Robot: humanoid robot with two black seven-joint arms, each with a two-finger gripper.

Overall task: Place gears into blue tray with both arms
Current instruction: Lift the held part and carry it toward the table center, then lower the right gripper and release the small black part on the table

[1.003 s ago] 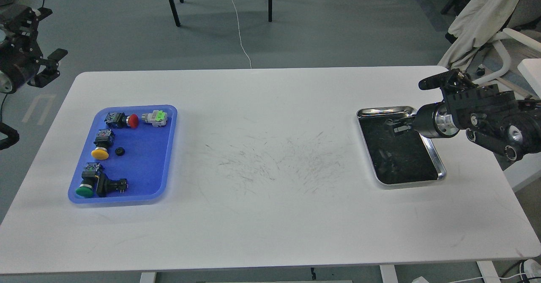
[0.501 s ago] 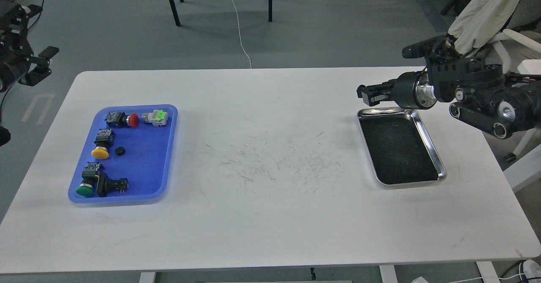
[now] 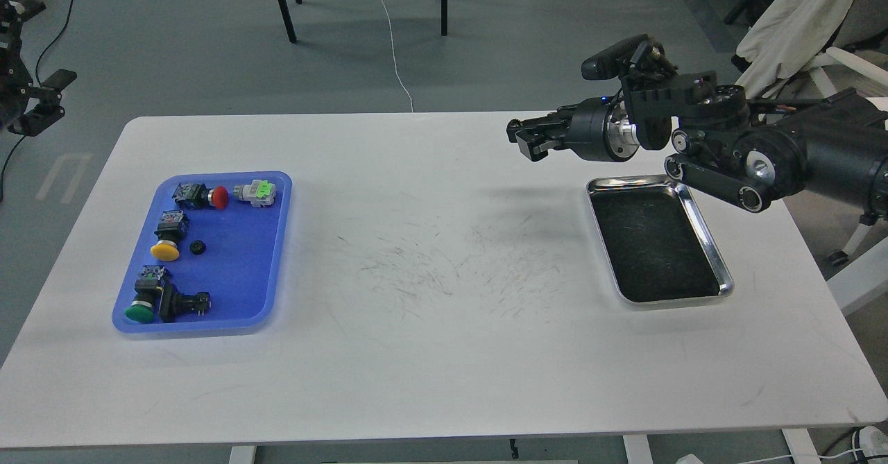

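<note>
The blue tray (image 3: 274, 242) lies at the table's left side. One gear (image 3: 198, 247), a tiny black toothed disc, rests in its middle among several push-button switches. High over the table's far right part, my right gripper (image 3: 522, 139) points left, well clear of the blue tray. Its fingers look pressed together, and anything between them is too small and dark to make out. Only a dark piece of my left gripper (image 3: 38, 103) shows at the far left edge, off the table, with its fingers spread open.
A shiny steel tray (image 3: 704, 228) with a dark bottom lies on the right, below and right of my right gripper. Switches with red (image 3: 219, 198), yellow (image 3: 164, 250) and green (image 3: 139, 313) caps fill the blue tray's left half. Chair legs and a cable stand beyond the far edge.
My right gripper has risen out of the steel tray and swung left and up over the table. My left arm has drawn back toward the left edge.
</note>
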